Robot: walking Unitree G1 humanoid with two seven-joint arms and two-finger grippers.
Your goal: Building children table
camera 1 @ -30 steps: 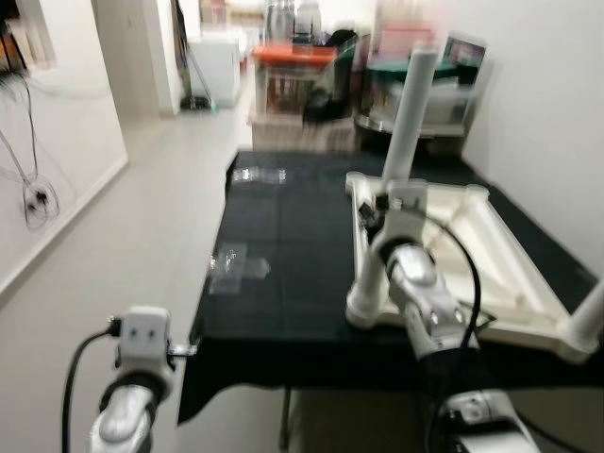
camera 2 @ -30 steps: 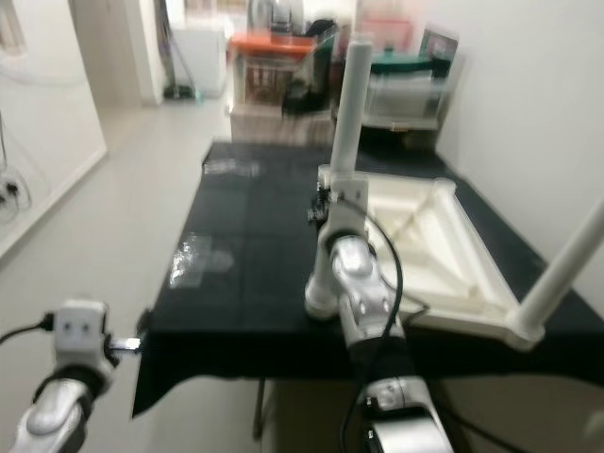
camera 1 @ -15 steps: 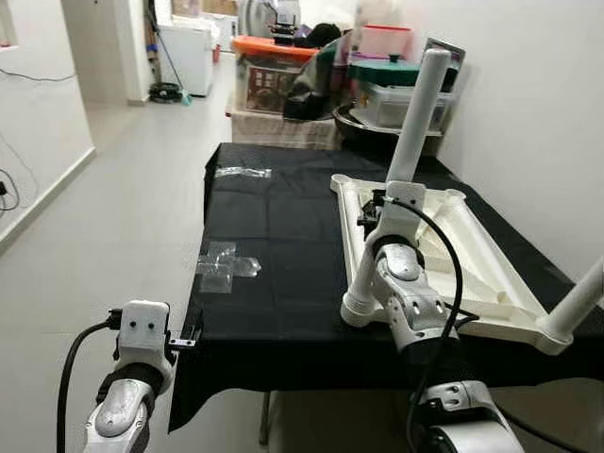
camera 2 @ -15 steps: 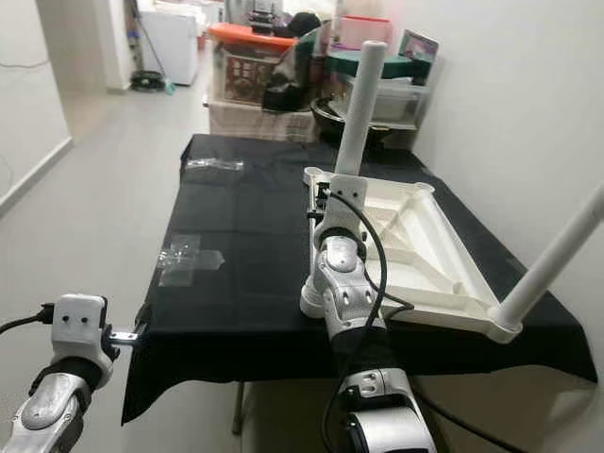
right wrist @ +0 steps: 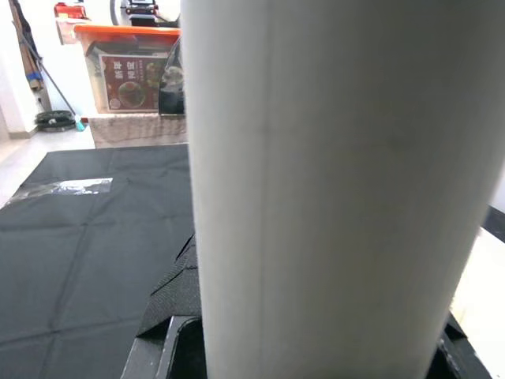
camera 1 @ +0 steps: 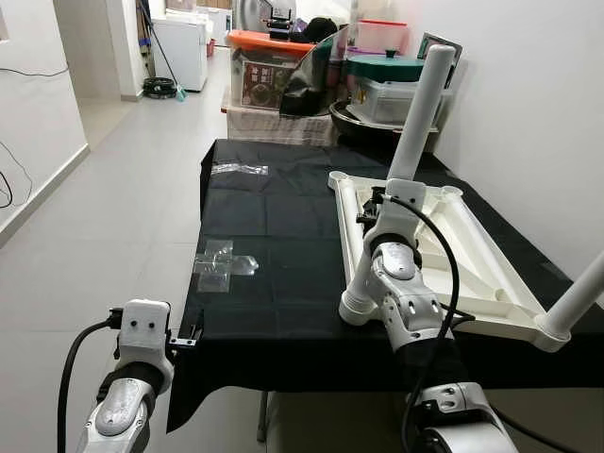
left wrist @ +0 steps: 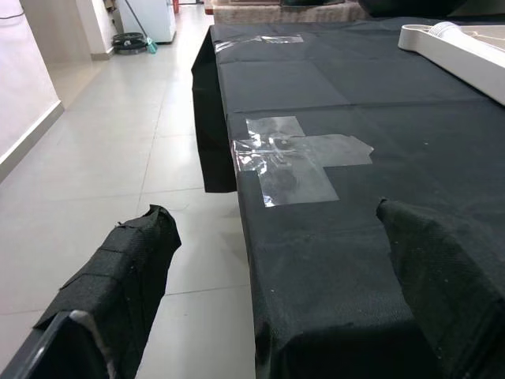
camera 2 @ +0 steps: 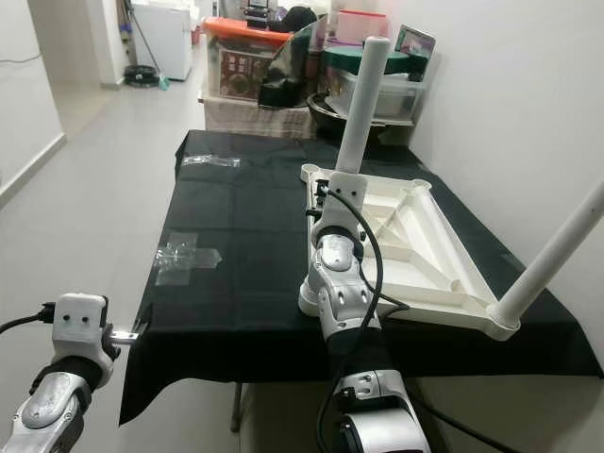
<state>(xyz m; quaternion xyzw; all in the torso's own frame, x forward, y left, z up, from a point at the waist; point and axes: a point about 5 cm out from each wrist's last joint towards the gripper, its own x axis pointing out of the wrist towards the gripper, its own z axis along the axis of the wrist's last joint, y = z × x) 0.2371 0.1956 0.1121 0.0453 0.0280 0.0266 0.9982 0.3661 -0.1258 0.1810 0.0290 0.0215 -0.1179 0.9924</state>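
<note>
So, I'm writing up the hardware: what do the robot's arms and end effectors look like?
Both arms are silver with rounded segments and black cables. The left end effector has long black fabric-textured fingers behind a white boxy wrist. The right end effector is black too.

Our left arm [camera 1: 127,396] hangs low at our left side, its wrist bent forward, and the left claw [left wrist: 276,276] is held level with its two black fingers [left wrist: 126,276] spread wide apart, holding nothing. Our right arm [camera 1: 411,311] reaches up and forward, elbow bent, and the right claw [right wrist: 316,347] grips a white leg [right wrist: 331,181] between its fingers.
</note>
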